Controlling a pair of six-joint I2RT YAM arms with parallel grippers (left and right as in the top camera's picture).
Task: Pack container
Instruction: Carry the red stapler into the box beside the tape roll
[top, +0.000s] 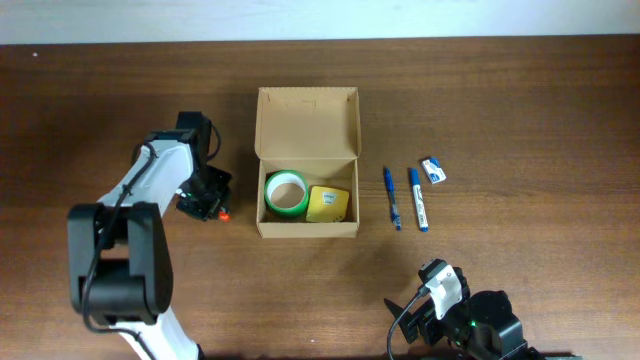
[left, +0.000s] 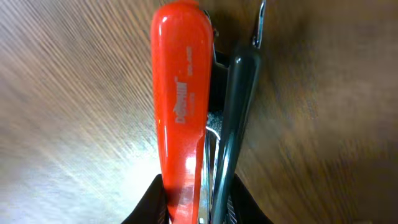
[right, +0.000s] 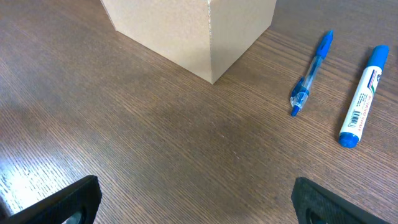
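Note:
The container (top: 307, 125) is an open tan cardboard box at the table's middle, its lid flap folded back. Inside lie a green tape roll (top: 286, 192) and a small yellow box (top: 327, 203). Left of the container, my left gripper (top: 205, 195) is shut on a red and dark grey stapler (left: 180, 106). Its black fingers (left: 152, 202) press both sides of the stapler in the left wrist view, and only the stapler's red tip (top: 225, 213) shows from overhead. My right gripper (right: 196, 199) stands open over bare wood near the front edge, facing the container's corner (right: 186, 31).
Right of the container lie a blue pen (top: 391, 198), a blue-capped white marker (top: 417, 198) and a small white and blue eraser (top: 433, 170). The pen (right: 311, 71) and marker (right: 364, 96) also show ahead of my right gripper.

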